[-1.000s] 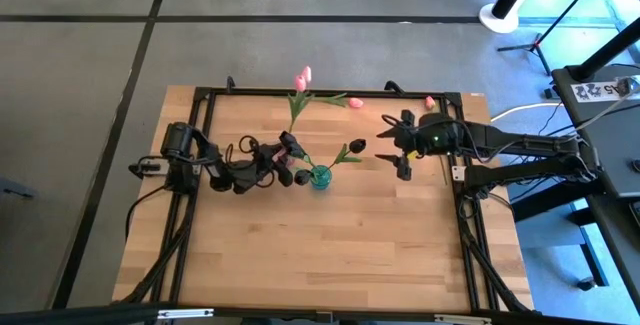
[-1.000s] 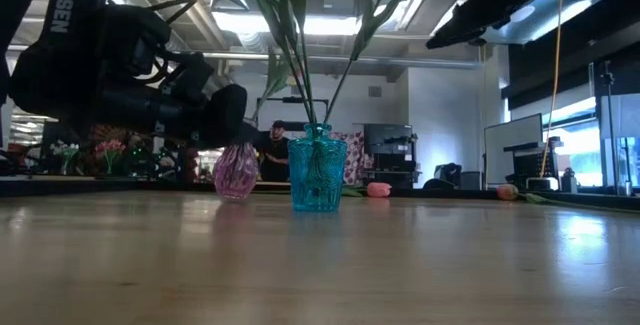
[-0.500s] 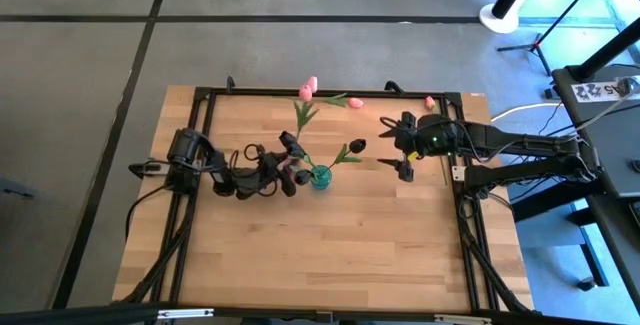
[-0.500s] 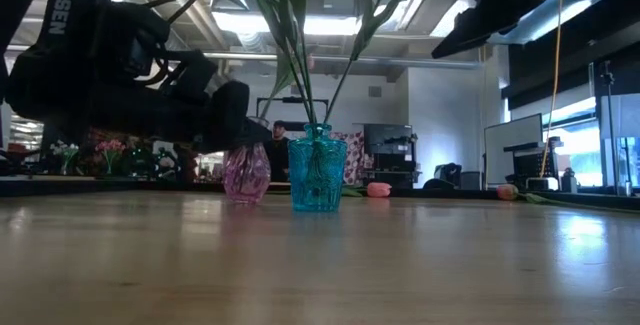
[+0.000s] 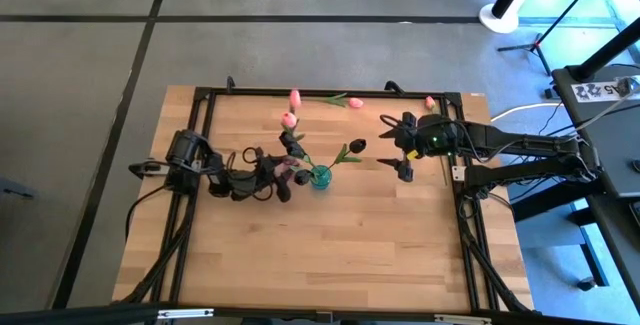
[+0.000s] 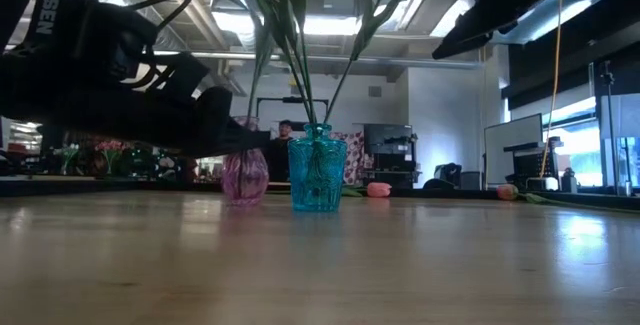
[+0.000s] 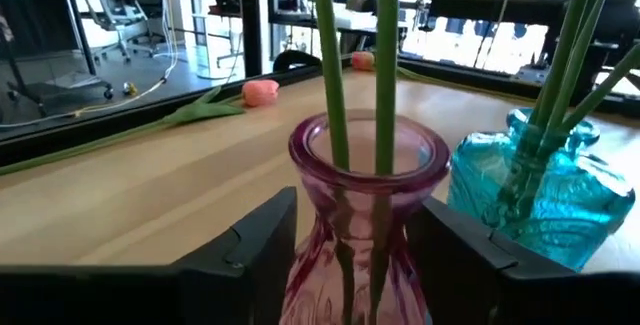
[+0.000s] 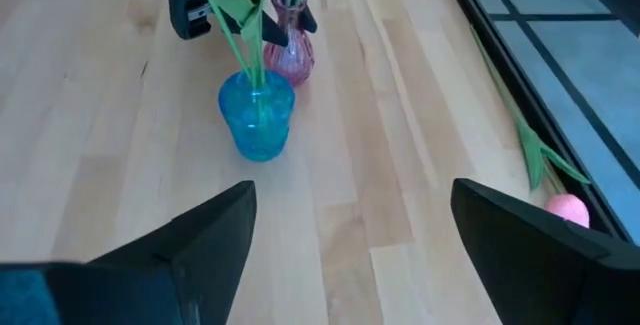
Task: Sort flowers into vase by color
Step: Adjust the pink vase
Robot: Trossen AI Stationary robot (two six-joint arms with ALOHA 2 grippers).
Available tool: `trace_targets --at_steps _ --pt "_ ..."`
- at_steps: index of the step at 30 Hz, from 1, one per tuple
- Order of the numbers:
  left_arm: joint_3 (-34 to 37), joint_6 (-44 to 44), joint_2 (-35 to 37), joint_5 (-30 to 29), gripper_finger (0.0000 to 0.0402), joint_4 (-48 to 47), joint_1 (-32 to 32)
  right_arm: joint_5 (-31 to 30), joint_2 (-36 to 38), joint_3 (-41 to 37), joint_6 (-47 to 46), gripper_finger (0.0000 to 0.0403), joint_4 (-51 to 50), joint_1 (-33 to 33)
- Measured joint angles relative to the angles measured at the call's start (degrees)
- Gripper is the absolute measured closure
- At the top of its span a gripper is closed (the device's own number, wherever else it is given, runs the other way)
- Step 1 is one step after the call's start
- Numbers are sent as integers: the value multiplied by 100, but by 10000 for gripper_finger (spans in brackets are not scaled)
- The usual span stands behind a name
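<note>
Two pink flowers (image 5: pixel 289 112) stand in the pink vase (image 7: pixel 366 227) just beside the teal vase (image 6: pixel 317 172), the left end effector (image 7: pixel 360 250) spread around the pink vase without gripping, the right end effector (image 5: pixel 397 149) wide, empty, above the table (image 5: pixel 330 245).

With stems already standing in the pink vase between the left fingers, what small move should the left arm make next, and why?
Probably back the left gripper straight away from the pink vase. Two green stems already stand inside it, and the open fingers flank the vase, so pulling back level should avoid tipping it or the blue vase beside it.
</note>
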State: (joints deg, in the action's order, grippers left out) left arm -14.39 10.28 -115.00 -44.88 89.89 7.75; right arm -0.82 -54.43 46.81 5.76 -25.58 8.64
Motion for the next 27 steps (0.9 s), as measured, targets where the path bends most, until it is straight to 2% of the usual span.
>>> trace_targets --at_steps 9,21,27 --pt "282 -120 429 190 195 -171 -24 138 -94 0 -101 67 24 0" --pt "275 -168 457 350 192 -94 -20 151 -681 0 -83 67 299 0" --pt "271 -16 877 413 192 -704 -22 149 -986 0 -82 68 298 0"
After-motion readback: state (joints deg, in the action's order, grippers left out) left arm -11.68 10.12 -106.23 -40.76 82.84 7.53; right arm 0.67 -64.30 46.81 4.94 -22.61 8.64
